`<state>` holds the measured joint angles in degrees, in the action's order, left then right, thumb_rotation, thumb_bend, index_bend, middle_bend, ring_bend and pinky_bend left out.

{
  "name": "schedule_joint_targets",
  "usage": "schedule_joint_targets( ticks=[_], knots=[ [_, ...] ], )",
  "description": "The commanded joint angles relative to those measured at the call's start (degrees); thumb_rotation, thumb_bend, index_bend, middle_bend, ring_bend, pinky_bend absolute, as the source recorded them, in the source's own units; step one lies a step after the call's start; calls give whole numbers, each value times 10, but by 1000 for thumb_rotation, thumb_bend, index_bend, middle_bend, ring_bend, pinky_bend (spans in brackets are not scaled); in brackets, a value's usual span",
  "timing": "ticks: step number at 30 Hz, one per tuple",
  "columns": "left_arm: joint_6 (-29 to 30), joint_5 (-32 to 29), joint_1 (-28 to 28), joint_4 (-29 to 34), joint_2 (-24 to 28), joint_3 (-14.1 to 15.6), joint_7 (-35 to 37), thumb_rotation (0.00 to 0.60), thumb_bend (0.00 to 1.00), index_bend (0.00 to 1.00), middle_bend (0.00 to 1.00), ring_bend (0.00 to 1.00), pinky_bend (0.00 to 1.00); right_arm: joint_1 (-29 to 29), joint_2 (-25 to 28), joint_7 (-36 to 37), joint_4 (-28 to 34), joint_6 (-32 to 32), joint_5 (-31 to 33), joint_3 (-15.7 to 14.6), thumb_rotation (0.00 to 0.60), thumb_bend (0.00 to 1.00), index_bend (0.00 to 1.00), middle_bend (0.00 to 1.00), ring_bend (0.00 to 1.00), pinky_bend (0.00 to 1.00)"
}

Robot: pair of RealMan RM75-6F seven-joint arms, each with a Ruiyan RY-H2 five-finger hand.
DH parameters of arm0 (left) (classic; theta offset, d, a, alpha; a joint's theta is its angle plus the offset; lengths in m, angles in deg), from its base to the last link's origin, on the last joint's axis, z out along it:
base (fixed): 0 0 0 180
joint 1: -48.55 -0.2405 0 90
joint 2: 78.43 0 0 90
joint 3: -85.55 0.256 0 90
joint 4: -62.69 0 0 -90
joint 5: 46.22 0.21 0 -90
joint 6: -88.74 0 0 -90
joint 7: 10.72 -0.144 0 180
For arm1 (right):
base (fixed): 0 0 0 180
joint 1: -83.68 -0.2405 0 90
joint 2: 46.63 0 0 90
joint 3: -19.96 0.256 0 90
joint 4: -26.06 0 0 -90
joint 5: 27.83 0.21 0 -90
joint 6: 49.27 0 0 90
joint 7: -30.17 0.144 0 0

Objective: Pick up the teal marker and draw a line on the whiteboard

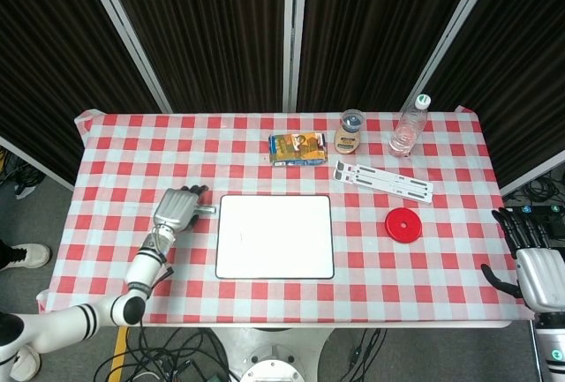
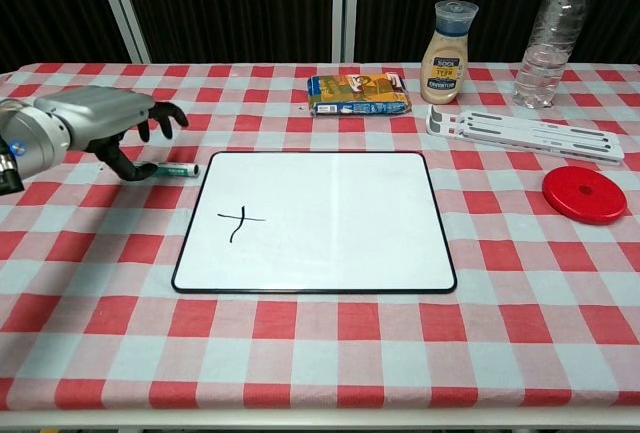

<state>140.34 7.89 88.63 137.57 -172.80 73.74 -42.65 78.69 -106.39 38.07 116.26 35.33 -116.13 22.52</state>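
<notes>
Your left hand hovers over the teal marker beside the whiteboard, fingers apart. Your right hand seems open, though partly cropped.

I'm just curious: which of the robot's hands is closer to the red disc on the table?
Right. The right hand hangs off the table's edge, beside the red disc; the left hand is left of the whiteboard.

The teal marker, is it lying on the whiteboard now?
No, the teal marker lies on the tablecloth just left of the whiteboard, under the left hand.
</notes>
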Motion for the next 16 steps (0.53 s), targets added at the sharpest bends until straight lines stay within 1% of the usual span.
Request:
schedule_joint_targets(
  ticks=[1, 4, 5, 7, 8, 10, 12, 13, 16],
  knots=[
    [75, 42, -32, 80, 53, -3, 29, 600, 403, 93, 126, 189, 465, 2, 4, 1, 1, 3, 2, 1, 600, 193, 0, 63, 0, 0],
    [141, 78, -81, 131, 110, -2, 89, 600, 376, 93, 126, 188, 425, 7, 10, 6, -1, 4, 12, 3, 600, 193, 0, 63, 0, 0],
    [158, 86, -97, 143, 128, 0, 109, 600, 345, 93, 126, 188, 403, 8, 11, 7, -2, 3, 16, 4, 600, 192, 0, 63, 0, 0],
    [190, 102, -135, 162, 171, 9, 154, 600, 251, 95, 126, 188, 363, 10, 12, 8, -5, 3, 22, 5, 600, 192, 0, 63, 0, 0],
    [202, 110, -155, 171, 195, 18, 177, 600, 214, 96, 126, 188, 346, 11, 11, 9, -7, 3, 23, 5, 600, 193, 0, 63, 0, 0],
    [215, 127, -185, 183, 233, 35, 218, 600, 134, 103, 126, 189, 279, 12, 9, 8, -9, 3, 24, 5, 600, 193, 0, 62, 0, 0],
    [237, 147, -219, 191, 267, 55, 256, 600, 113, 110, 126, 189, 233, 11, 6, 6, -9, 2, 23, 4, 600, 194, 0, 62, 0, 0],
    [253, 153, -234, 193, 277, 62, 264, 600, 110, 111, 126, 188, 220, 11, 4, 5, -8, 2, 21, 4, 600, 195, 0, 62, 0, 0],
    [320, 178, -285, 198, 290, 84, 270, 600, 109, 111, 129, 189, 207, 10, 0, 9, -7, 6, 9, 2, 600, 196, 0, 62, 0, 0]
  ],
)
